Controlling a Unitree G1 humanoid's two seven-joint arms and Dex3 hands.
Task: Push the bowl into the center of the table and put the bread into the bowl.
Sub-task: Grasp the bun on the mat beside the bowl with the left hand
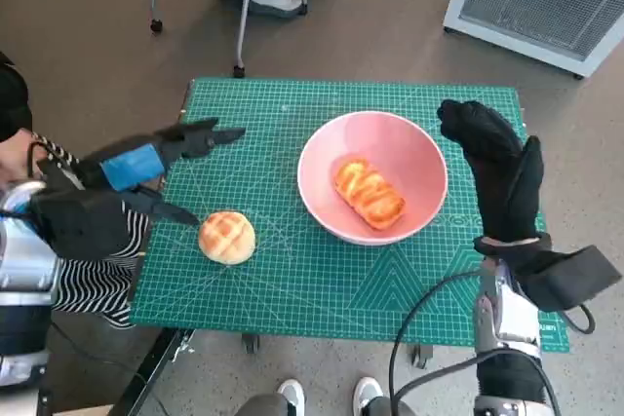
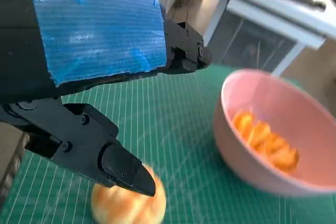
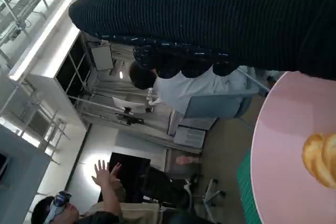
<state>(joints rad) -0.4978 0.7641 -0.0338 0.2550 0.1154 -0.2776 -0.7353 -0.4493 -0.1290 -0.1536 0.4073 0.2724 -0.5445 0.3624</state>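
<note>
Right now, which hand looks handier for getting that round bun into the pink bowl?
Probably the left hand: its fingers spread right beside the round bun, holding nothing. The right hand is beyond the bowl.

The bowl is sitting near the middle of the table — a long bread is lying inside it, a round bun resting to its left.
</note>
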